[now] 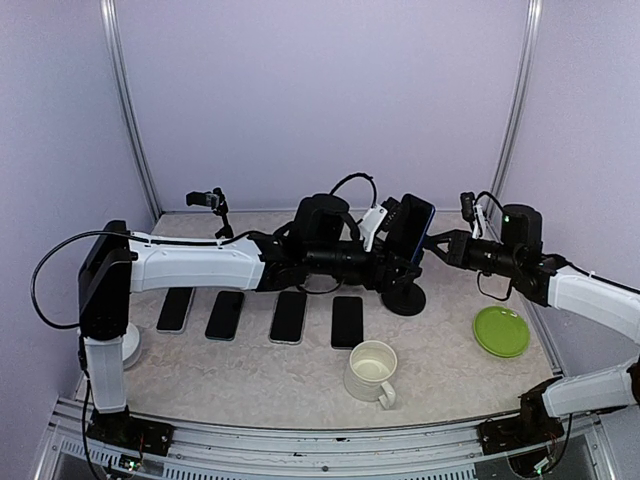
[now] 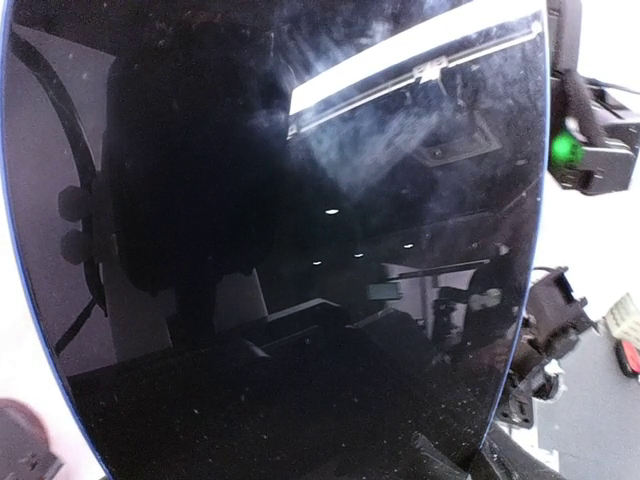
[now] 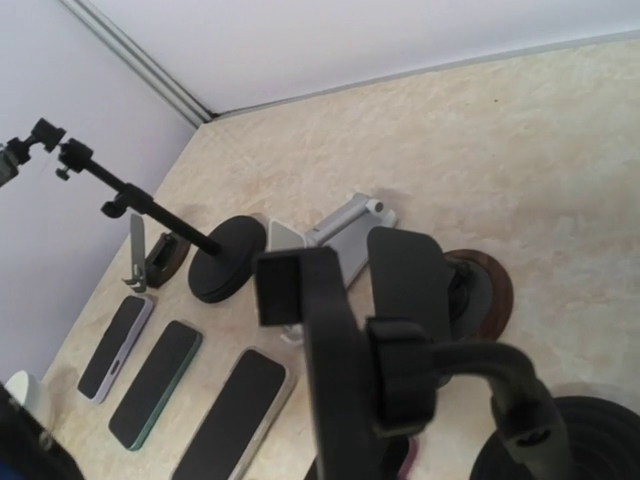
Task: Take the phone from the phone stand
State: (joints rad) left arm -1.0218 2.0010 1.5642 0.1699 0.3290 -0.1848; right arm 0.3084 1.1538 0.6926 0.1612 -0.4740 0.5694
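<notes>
The phone (image 1: 413, 228), black with a blue rim, stands tilted above the table at centre. Its dark screen (image 2: 300, 250) fills the left wrist view and hides my fingers there. My left gripper (image 1: 392, 255) reaches it from the left and is shut across it. The phone stand's round black base (image 1: 405, 298) sits just below. In the right wrist view the stand's black clamp (image 3: 340, 400) shows close up with no phone in it, and its curved neck runs down to the base (image 3: 565, 440). My right gripper (image 1: 435, 245) is shut on the stand's head from the right.
Several phones (image 1: 288, 316) lie flat in a row on the table. A white mug (image 1: 371, 372) stands near the front and a green plate (image 1: 501, 331) at the right. A phone stand (image 1: 215, 205) is at the back left. A black pole stand (image 3: 225, 258) and a silver stand (image 3: 345, 225) are behind.
</notes>
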